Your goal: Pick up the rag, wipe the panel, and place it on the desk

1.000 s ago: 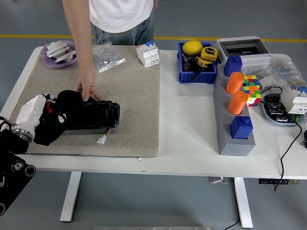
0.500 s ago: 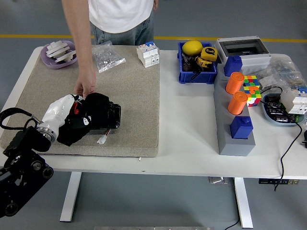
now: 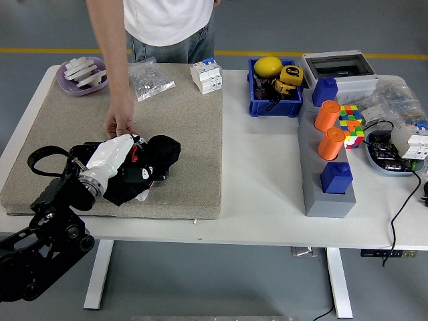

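My left hand (image 3: 119, 151), white-cased, is held over the tan mat and is shut on the black rag (image 3: 158, 158). The rag has small red and white marks, is bunched up, and spreads to the right of the hand. Hand and rag cover most of the black panel (image 3: 81, 149); only its left end and a sliver of its near edge show. A white connector (image 3: 142, 195) on the panel's wires pokes out at the front. A person at the far side rests a hand (image 3: 120, 124) at the panel's far edge. My right hand is out of view.
The tan mat (image 3: 194, 134) covers the table's left half, with a purple dish (image 3: 83, 73), a parts bag (image 3: 148, 79) and a white breaker (image 3: 206, 75) along its far edge. A blue bin (image 3: 274, 83), grey blocks with orange cylinders (image 3: 328, 144) and cables stand to the right.
My left hand has swept rightward along the panel, dragging the rag with it. The rag now hangs past the panel's right end. The person's hand has stayed at the far edge.
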Robot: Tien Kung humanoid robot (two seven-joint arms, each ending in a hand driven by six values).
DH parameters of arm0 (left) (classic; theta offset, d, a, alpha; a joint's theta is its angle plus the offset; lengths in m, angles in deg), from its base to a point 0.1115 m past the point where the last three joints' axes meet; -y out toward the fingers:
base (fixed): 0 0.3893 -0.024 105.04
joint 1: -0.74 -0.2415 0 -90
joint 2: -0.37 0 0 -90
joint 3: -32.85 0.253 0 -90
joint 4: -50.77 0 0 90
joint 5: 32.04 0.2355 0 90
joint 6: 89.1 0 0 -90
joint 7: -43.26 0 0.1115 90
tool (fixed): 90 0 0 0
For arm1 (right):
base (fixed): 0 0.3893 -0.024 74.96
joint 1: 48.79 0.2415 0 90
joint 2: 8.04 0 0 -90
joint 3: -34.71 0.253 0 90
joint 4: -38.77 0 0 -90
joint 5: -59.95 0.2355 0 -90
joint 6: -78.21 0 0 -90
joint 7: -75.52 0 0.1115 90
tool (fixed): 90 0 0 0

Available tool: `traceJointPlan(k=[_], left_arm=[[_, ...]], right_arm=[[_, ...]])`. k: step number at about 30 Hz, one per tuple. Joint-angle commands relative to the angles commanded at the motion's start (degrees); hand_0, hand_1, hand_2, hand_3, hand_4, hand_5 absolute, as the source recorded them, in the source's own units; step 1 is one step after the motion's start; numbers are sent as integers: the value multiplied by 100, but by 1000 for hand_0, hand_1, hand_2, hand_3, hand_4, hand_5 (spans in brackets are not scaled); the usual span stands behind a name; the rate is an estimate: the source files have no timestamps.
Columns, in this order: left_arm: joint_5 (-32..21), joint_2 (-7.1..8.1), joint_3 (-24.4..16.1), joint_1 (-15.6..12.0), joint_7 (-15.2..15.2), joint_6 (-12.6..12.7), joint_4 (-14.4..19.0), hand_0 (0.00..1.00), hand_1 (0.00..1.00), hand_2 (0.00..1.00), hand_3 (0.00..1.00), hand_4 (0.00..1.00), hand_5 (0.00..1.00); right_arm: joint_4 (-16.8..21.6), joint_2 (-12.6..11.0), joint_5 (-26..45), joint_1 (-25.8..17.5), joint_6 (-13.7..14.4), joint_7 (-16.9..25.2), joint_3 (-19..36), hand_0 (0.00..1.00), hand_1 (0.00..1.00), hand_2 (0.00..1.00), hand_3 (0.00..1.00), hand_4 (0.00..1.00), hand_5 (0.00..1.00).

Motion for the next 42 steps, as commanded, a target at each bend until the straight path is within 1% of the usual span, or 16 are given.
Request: traceJointPlan(k=[3, 7, 11, 15, 20, 31, 42], left_arm=[[-1, -32, 90, 26, 17, -10, 15, 192, 116, 550, 527, 270, 2], [5, -47, 105, 26, 35, -18, 47, 192, 117, 551, 527, 272, 2], [33, -56, 32, 9, 56, -9, 71, 193, 118, 551, 527, 272, 2], [39, -56, -75, -9, 61, 5, -11, 193, 118, 551, 527, 272, 2], [106, 9, -270, -101, 78, 23, -140, 193, 119, 550, 528, 271, 2], [247, 289, -787, -318, 85, 63, -347, 194, 122, 549, 529, 272, 2], [377, 376, -1316, -560, 157, 98, -577, 194, 121, 548, 530, 272, 2]], right_arm=[[1, -3, 2, 5, -3, 0, 0, 734, 633, 668, 618, 998, 612], [2, -1, 5, 4, -9, -2, -8, 734, 632, 668, 618, 998, 611], [4, -1, 8, -3, -12, -2, -8, 735, 631, 667, 618, 998, 611], [6, 0, 5, -1, -14, -2, -10, 735, 631, 667, 618, 998, 611], [7, -5, -6, 4, -13, -5, -3, 736, 632, 668, 618, 998, 613], [6, -16, -21, 15, -15, -6, 16, 736, 630, 668, 618, 998, 614], [3, -18, -37, 0, -10, -10, 23, 736, 624, 667, 619, 998, 615]])
